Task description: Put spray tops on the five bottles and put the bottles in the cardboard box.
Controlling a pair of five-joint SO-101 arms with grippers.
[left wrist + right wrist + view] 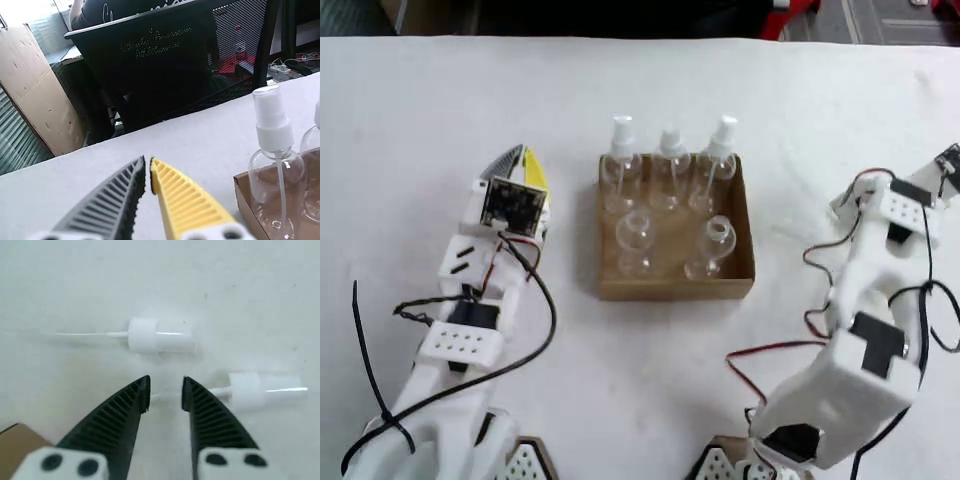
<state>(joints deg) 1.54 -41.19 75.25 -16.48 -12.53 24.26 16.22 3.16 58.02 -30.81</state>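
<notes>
Five clear plastic bottles stand upright in the cardboard box at the middle of the table. The three in the back row carry white spray tops. The two in the front row have bare, open necks. The bottles stand close together, in two rows.

Two loose spray tops lie on their sides on the bare table in the right wrist view, near each other but apart. One lies just beyond the tips of the right gripper, with its thin dip tube stretched out along the table. The other lies beside one black jaw, and its tube points towards the gap between the jaws. Those jaws are spread a little and hold nothing. A corner of brown cardboard shows at the edge of that view.

The left gripper hovers low over the table beside the box, on the side away from the right arm. Its grey and yellow jaws are pressed together with nothing between them. In the left wrist view the left gripper points past the box corner, where a capped bottle stands just inside the wall. A black mesh chair stands behind the table.
</notes>
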